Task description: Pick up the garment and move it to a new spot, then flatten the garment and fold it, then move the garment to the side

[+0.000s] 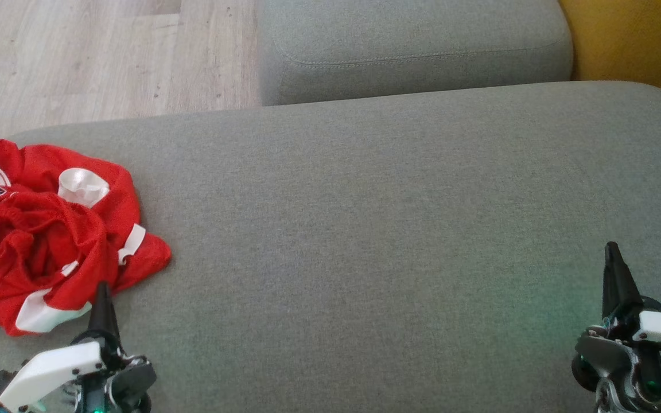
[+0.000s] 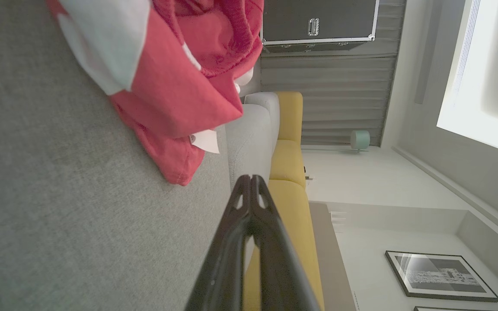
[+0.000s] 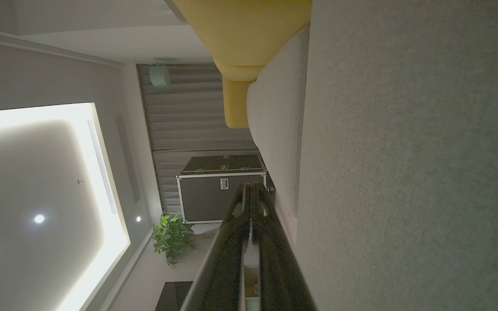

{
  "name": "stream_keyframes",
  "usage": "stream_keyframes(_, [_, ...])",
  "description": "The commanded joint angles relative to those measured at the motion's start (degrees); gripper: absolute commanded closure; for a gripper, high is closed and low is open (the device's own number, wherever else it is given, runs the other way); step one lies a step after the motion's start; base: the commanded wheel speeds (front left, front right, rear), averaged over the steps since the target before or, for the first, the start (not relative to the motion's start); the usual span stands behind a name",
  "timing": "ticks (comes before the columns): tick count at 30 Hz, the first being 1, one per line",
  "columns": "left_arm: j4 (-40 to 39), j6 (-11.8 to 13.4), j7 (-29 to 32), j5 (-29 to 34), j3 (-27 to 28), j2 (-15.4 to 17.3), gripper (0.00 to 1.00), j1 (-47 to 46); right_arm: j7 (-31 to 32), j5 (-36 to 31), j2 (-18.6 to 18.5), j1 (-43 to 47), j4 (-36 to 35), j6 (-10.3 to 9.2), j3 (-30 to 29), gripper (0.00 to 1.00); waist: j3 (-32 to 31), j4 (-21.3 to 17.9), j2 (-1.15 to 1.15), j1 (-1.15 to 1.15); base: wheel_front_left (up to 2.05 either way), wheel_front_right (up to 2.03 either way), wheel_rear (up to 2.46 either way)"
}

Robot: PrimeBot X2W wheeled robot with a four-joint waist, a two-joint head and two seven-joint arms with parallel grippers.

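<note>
You look to be at the very start. Your left gripper (image 1: 102,293) and right gripper (image 1: 612,251) are both pinched shut and empty. The crumpled red jersey (image 1: 49,229) lies just ahead of the left fingertips, well apart from the right. Pickup, flattening and folding all remain.

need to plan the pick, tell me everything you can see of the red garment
The red mesh-looking jersey with white trim bands and a partly visible dark number lies crumpled in a loose heap at the left end of the grey fabric cushion, resting on it. The shut left gripper points at its near edge without holding it; the left wrist view shows a gap between them.
</note>
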Motion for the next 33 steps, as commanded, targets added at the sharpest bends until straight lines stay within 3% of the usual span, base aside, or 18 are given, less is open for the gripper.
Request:
stream_keyframes(1, [-1.6, -0.4, 0.2, 0.5, 2.0, 0.3, 1.00, -3.0, 0.3, -0.1, -0.3, -3.2, -1.8, -0.04, 1.2, 1.00, 0.0, 0.0, 0.00, 0.00, 0.00, 0.00, 0.00])
stream_keyframes(11, [-1.6, -0.4, 0.2, 0.5, 2.0, 0.3, 1.00, -3.0, 0.3, -0.1, -0.3, -3.2, -1.8, -0.04, 1.2, 1.00, 0.0, 0.0, 0.00, 0.00, 0.00, 0.00, 0.00])
stream_keyframes(12, [0.2, 0.1, 0.0, 0.0, 0.0, 0.0, 0.00, 0.0, 0.0, 0.0, 0.0, 0.0, 0.2, 0.00, 0.0, 0.00, 0.0, 0.0, 0.00, 0.00, 0.00, 0.00, 0.00])
stream_keyframes(13, [0.9, 0.0, 0.0, 0.0, -0.2, 0.0, 1.00, 0.2, 0.0, 0.0, 0.0, 0.3, 0.9, 0.00, 0.1, 1.00, 0.0, 0.0, 0.00, 0.00, 0.00, 0.00, 0.00])
stream_keyframes(14, [1.7, 0.1, -0.1, 0.0, -0.3, 0.0, 0.00, 0.6, 0.0, 0.0, 0.1, 0.7, 1.7, 0.00, 0.1, 0.00, 0.0, 0.0, 0.00, 0.00, 0.00, 0.00, 0.00])
stream_keyframes(24, [2.4, 0.0, -1.5, 1.6, -1.7, -0.1, 0.00, 1.7, -1.5, -1.4, -0.1, 1.9, 2.1, 0.00, 2.1, 0.00, -0.7, -0.1, 0.00, 0.00, 0.00, 0.00, 0.00])
stream_keyframes(33, [1.2, 0.6, -2.9, 6.8, -2.5, 0.0, 0.00, 2.0, -2.9, -7.5, -0.5, 1.8, 2.0, -0.01, 3.5, 0.00, -1.3, -0.2, 0.00, 0.00, 0.00, 0.00, 0.00])
